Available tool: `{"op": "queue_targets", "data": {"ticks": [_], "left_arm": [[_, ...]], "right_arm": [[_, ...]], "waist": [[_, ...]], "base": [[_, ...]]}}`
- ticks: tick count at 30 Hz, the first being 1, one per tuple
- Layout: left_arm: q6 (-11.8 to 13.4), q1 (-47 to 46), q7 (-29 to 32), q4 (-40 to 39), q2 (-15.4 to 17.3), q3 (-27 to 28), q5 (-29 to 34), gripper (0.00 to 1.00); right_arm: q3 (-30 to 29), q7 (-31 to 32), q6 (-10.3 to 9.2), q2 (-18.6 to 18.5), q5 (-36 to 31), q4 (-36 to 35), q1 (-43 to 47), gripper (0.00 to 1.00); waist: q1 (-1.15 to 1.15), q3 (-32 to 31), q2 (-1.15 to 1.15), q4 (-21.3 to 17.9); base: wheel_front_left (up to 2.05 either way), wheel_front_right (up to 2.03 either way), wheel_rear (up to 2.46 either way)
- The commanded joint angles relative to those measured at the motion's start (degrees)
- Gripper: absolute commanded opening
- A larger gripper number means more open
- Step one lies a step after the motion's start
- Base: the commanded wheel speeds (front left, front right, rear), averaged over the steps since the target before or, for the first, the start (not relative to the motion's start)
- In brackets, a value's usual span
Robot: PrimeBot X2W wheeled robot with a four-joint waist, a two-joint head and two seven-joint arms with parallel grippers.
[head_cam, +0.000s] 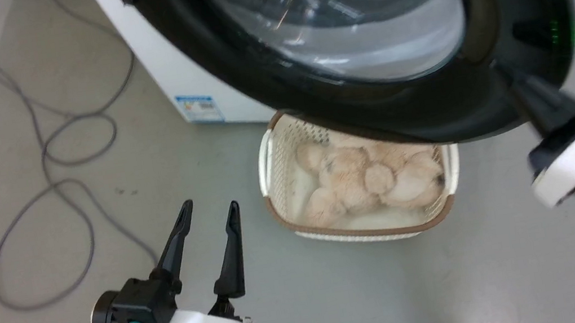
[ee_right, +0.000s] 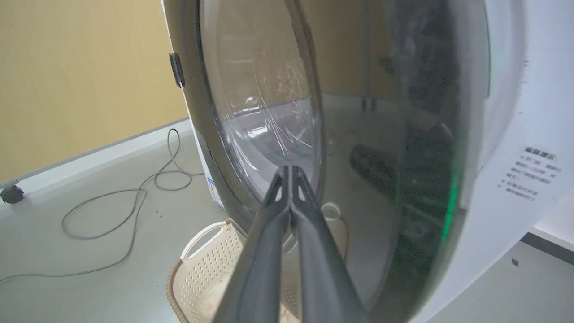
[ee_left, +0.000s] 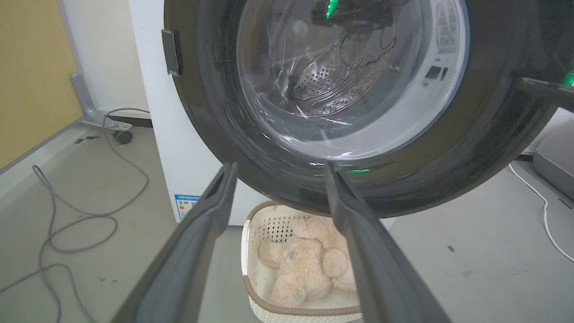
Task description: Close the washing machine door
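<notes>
Touching the glossy outside of the washing machine door (head_cam: 428,112), which stands half open above the toy basket (head_cam: 266,159), with its right gripper (ee_right: 290,170) shut and empty, the robot holds its left gripper (head_cam: 210,204) wide open, grasping nothing.

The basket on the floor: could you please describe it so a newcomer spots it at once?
Start at the white washing machine and its round black-rimmed door. On the floor below the door stands a white perforated basket. Its brown rim and beige plush toys set it apart.
</notes>
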Motion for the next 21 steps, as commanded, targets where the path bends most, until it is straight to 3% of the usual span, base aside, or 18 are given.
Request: {"op": "queue_targets", "data": {"ticks": [1,10,18,21], "left_arm": [[-0.4,-0.9,-0.3,0.0,-0.3,0.2,0.4,1.0],[-1.1,-2.2,-0.3,-0.8,-2.0,0.9,1.4,1.0],[-1.7,-3.5,-0.3,-0.9,-2.7,1.0,1.8,1.0],[-1.9,-3.5,-0.3,-0.9,-2.8,1.1,1.9,1.0]], "right_arm": [[-0.2,0.2,0.03,-0.6,0.8,0.6,-1.3,0.0],[-2.0,1.1,0.03,-4.4,6.2,9.1,-11.0,0.0],[-4.5,3.4,0.03,-5.4,7.8,16.6,-21.1,0.0],[-6.9,4.2,0.03,-3.5,8.9,20.7,-24.8,0.0]], "waist": [[-0.01,1.5,0.0,1.3],[-0.01,4.7,0.0,3.5],[-0.01,7.3,0.0,4.8],[-0.01,7.9,0.0,4.9]], "base": [[0.0,0.0,0.0],[0.0,0.0,0.0],[0.0,0.0,0.0],[0.0,0.0,0.0]]}}
